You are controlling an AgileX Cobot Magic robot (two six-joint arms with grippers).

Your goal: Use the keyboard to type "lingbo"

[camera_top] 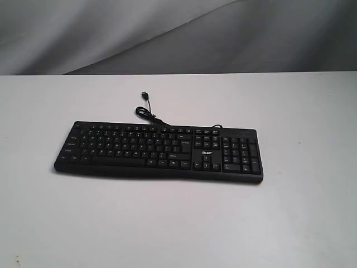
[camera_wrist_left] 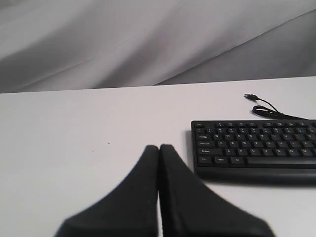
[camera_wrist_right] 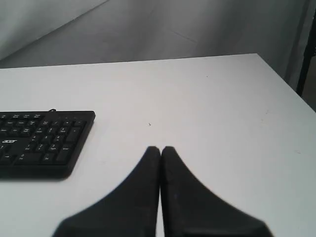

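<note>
The keyboard lies flat in the middle of the white table, long and black with white legends, its number pad at the right end. Its thin black USB cable curls away behind it, unplugged. Neither gripper shows in the exterior view. In the left wrist view my left gripper is shut and empty, over bare table short of the keyboard's left end. The right wrist view has my right gripper shut on nothing as well, off the number-pad end of the keyboard.
The white table ends in a far edge against a grey cloth backdrop. The table's right edge shows in the right wrist view, with a dark stand leg beyond it.
</note>
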